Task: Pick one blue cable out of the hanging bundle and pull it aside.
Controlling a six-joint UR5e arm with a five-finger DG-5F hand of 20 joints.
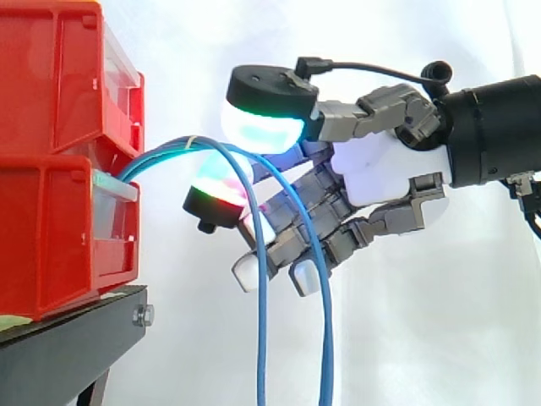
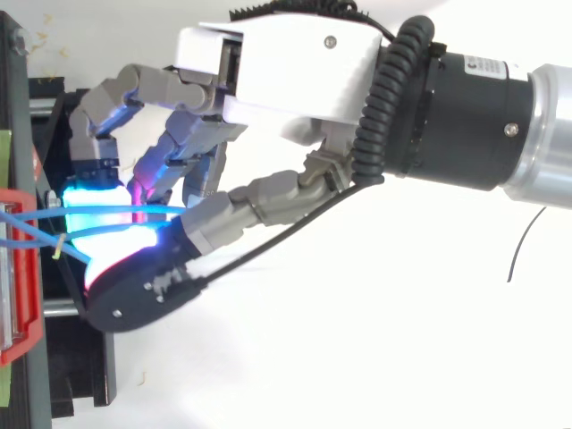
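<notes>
Thin blue cables (image 1: 262, 338) come out of the lower red bin (image 1: 59, 228), arch over and hang down as two strands. A pale tie (image 2: 57, 248) binds them near the bin. My hand (image 1: 380, 173) reaches in from the right at the top of the arch. Its fingers are half curled and spread. The thumb's green-cyan pad (image 1: 262, 114) sits above the cables and a red-green fingertip (image 1: 215, 196) sits below them. In the top view the cables (image 2: 36, 234) run into the gap between the cyan fingertip (image 2: 89, 198) and the thumb (image 2: 143, 273). No pad visibly clamps a cable.
Two red bins are stacked at the left on a black stand (image 1: 76, 338), the upper red bin (image 1: 59, 76) jutting over the lower one. A white curtain hangs behind. Open space lies to the right of and below the hanging cables.
</notes>
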